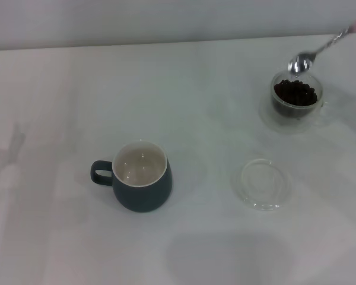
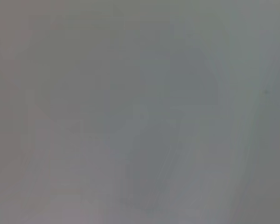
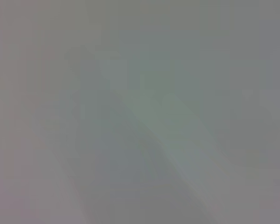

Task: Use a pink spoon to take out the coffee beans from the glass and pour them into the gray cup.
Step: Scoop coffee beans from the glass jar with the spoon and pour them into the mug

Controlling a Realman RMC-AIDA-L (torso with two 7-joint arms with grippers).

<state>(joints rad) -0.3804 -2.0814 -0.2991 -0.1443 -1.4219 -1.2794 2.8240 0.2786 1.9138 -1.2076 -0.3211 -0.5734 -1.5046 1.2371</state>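
The left hand does not show in any view, so whether it is open or closed cannot be told; the right is closed on the spoon. Only the head view shows the scene; both wrist views give a featureless grey blur.

At the far right, the pink spoon (image 1: 311,55) slants in from the right edge, its shiny metal bowl hanging just above the rim of the glass (image 1: 296,98). This clear, round glass holds dark, oval coffee beans (image 1: 295,92). Nearer and slightly left lies a shallow, flat clear dish (image 1: 262,182). Well left of it stands the rounded gray cup (image 1: 141,176), cream inside, loop handle pointing left, on the pale, smooth counter (image 1: 213,124).
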